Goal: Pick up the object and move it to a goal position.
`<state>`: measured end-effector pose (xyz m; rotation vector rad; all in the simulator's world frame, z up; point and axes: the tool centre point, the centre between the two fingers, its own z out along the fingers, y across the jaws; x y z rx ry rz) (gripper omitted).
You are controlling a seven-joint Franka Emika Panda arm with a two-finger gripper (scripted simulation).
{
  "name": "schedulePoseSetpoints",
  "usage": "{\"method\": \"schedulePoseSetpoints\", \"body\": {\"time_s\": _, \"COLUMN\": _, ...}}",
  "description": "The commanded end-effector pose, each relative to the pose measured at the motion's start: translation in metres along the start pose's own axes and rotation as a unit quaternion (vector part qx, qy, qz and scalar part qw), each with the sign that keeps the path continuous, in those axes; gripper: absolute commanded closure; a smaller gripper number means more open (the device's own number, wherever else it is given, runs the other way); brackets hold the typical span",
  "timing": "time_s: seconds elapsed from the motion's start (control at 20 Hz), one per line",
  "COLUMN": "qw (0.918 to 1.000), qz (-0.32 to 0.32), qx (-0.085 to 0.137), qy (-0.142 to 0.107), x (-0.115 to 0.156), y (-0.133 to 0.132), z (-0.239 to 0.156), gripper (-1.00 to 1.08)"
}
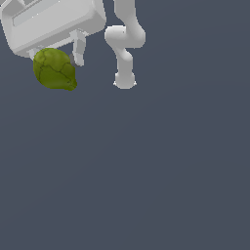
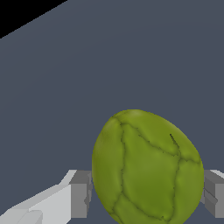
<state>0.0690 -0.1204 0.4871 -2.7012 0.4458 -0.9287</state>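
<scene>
The object (image 1: 54,69) is a small olive-green lumpy lump with dark veins and one tapered end. It hangs at the upper part of the exterior view's left, held between the two fingers of my white gripper (image 1: 56,57), well above the grey floor. One finger (image 1: 78,49) shows beside it; the other is hidden behind it. In the wrist view the object (image 2: 146,168) fills the space between both grey finger pads (image 2: 80,194), which press on its sides.
The white arm's links and base (image 1: 124,80) stand on the flat grey floor (image 1: 146,171) at the back, on the exterior view's right of the gripper. Nothing else stands on the floor.
</scene>
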Motion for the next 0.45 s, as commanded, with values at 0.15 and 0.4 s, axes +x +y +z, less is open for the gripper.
{"method": "schedulePoseSetpoints", "body": {"time_s": 0.15, "qw": 0.9999, "qz": -0.004, "qx": 0.01, "qy": 0.012, "x": 0.0109, "y": 0.0004, "z": -0.0182, "gripper": 1.08}}
{"method": "schedulePoseSetpoints", "body": {"time_s": 0.4, "qw": 0.9999, "qz": -0.003, "qx": 0.01, "qy": 0.011, "x": 0.0108, "y": 0.001, "z": -0.0178, "gripper": 1.08}}
